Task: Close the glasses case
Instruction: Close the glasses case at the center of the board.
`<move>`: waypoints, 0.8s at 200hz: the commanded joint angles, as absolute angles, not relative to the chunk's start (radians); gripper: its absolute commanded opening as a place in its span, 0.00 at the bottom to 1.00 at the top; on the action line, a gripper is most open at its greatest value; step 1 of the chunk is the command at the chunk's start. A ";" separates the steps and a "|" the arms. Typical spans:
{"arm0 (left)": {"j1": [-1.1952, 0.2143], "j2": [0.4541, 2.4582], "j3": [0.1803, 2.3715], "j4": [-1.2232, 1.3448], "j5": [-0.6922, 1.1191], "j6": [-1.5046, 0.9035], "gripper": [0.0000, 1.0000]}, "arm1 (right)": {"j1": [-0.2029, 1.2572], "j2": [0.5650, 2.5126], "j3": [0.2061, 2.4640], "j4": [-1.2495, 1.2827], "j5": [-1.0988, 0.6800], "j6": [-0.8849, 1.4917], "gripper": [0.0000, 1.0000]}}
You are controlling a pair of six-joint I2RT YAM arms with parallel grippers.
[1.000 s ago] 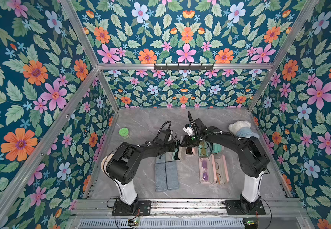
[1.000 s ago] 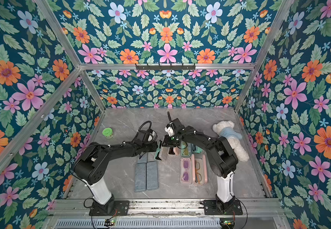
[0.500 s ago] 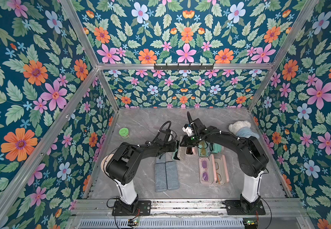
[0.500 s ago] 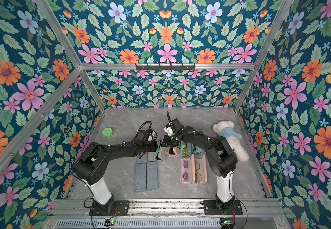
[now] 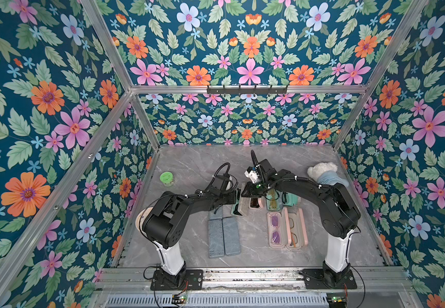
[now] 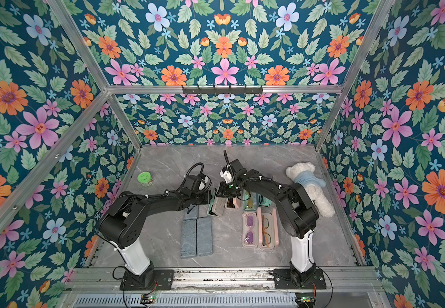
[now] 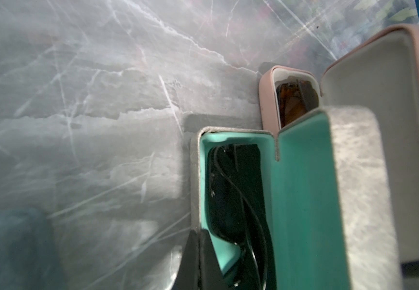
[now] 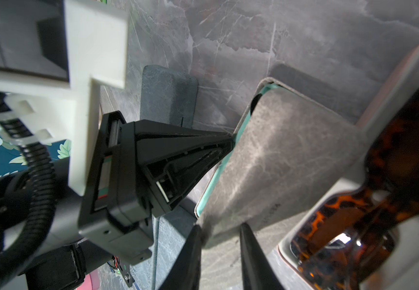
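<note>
Inspecting, we find the right hand [image 8: 219, 232] part open against the raised lid [image 8: 278, 163] of the grey glasses case [image 7: 304, 188] on the desk [image 5: 189, 165]; the left hand [image 7: 198, 234], clenched shut, touches its base rim.

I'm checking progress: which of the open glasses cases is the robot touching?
The grey glasses case with teal lining, holding black sunglasses. The right gripper's part-open jaws press on its raised lid; none grips the open pink cases or mint cases.

Six open glasses cases [image 5: 276, 229], three closed blue cases [image 5: 230, 233], one teddy bear [image 5: 321, 169], one green jar [image 5: 166, 178]
</note>
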State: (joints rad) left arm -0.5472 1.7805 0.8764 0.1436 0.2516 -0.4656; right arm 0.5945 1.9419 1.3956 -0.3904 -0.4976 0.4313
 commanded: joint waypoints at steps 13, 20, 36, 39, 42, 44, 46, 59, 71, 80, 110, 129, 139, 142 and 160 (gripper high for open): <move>-0.549 1.776 0.876 0.132 0.274 -0.465 0.03 | 0.603 1.953 1.399 -0.447 -0.479 0.415 0.28; -0.549 1.776 0.876 0.132 0.275 -0.465 0.03 | 0.603 1.956 1.398 -0.449 -0.479 0.414 0.28; -0.549 1.776 0.876 0.131 0.275 -0.465 0.03 | 0.604 1.956 1.398 -0.449 -0.478 0.414 0.28; -0.549 1.776 0.876 0.132 0.276 -0.465 0.03 | 0.604 1.957 1.398 -0.449 -0.479 0.414 0.28; -0.549 1.776 0.876 0.132 0.276 -0.465 0.03 | 0.604 1.957 1.398 -0.449 -0.477 0.413 0.28; -0.549 1.776 0.876 0.132 0.275 -0.465 0.03 | 0.604 1.958 1.399 -0.449 -0.476 0.413 0.28; -0.549 1.776 0.876 0.132 0.275 -0.465 0.03 | 0.604 1.958 1.400 -0.449 -0.477 0.413 0.28; -0.549 1.776 0.876 0.132 0.275 -0.465 0.03 | 0.604 1.957 1.400 -0.451 -0.477 0.413 0.28; -0.549 1.776 0.877 0.132 0.276 -0.464 0.03 | 0.605 1.959 1.402 -0.451 -0.477 0.413 0.28; -0.549 1.776 0.876 0.131 0.276 -0.465 0.03 | 0.607 1.959 1.401 -0.450 -0.476 0.412 0.28; -0.548 1.775 0.876 0.132 0.275 -0.463 0.03 | 0.608 1.964 1.404 -0.452 -0.476 0.411 0.28; -0.549 1.775 0.875 0.132 0.275 -0.463 0.03 | 0.609 1.965 1.405 -0.454 -0.476 0.411 0.28; -0.549 1.775 0.875 0.132 0.276 -0.463 0.02 | 0.610 1.964 1.404 -0.454 -0.475 0.412 0.28; -0.549 1.775 0.876 0.132 0.276 -0.463 0.02 | 0.610 1.964 1.404 -0.454 -0.476 0.411 0.28; -0.549 1.775 0.874 0.132 0.275 -0.463 0.02 | 0.610 1.966 1.405 -0.453 -0.475 0.411 0.28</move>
State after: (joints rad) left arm -0.5472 1.7805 0.8764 0.1436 0.2520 -0.4656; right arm 0.6048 1.9549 1.4071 -0.3851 -0.4904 0.4198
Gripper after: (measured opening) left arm 0.056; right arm 0.278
